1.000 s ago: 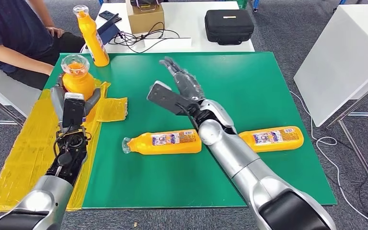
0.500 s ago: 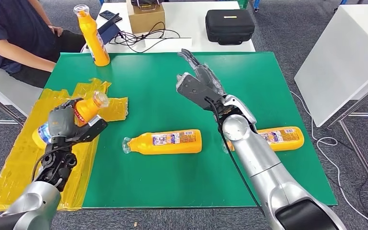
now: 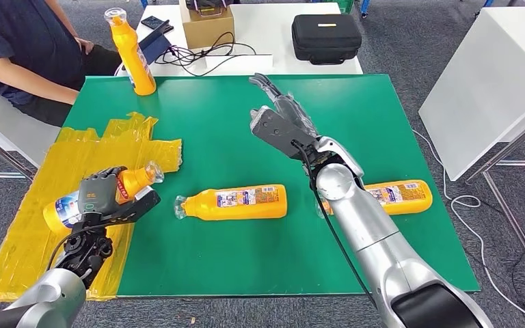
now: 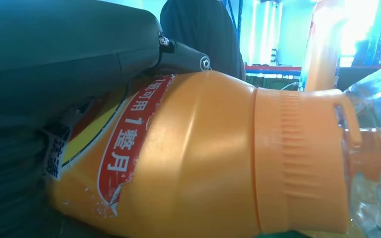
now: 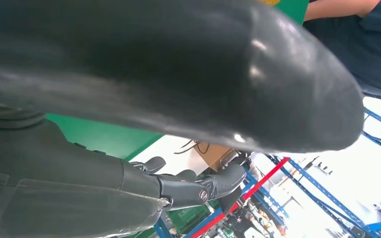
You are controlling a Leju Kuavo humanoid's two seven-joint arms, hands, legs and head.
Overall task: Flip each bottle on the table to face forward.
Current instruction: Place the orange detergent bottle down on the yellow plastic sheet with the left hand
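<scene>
green matting covers the table [image 3: 396,123] i am working over, with a crinkled yellow plastic sheet [image 3: 48,184] along its left side and a seated person [image 3: 14,48] at the far left corner. my left hand [image 3: 99,195] is wrapped around an orange bottle [image 3: 126,184] low over the yellow sheet, tilted almost flat with its cap pointing toward the middle of the table. my worry is slip: in the left wrist view the smooth body fills the grip and the fingers [image 4: 69,54] lie across only one side, so a quick turn could let it roll out, and the loose plastic beneath could let it skid when set down. my right hand [image 3: 280,119] hangs above the far middle of the mat, palm released, fingers apart and stretched away from me, holding nothing. two more bottles lie on their sides, the middle bottle [image 3: 236,201] and the right bottle [image 3: 400,196], the latter partly behind my right forearm, which could knock it. a fourth bottle [image 3: 131,55] stands upright at the far left edge.
</scene>
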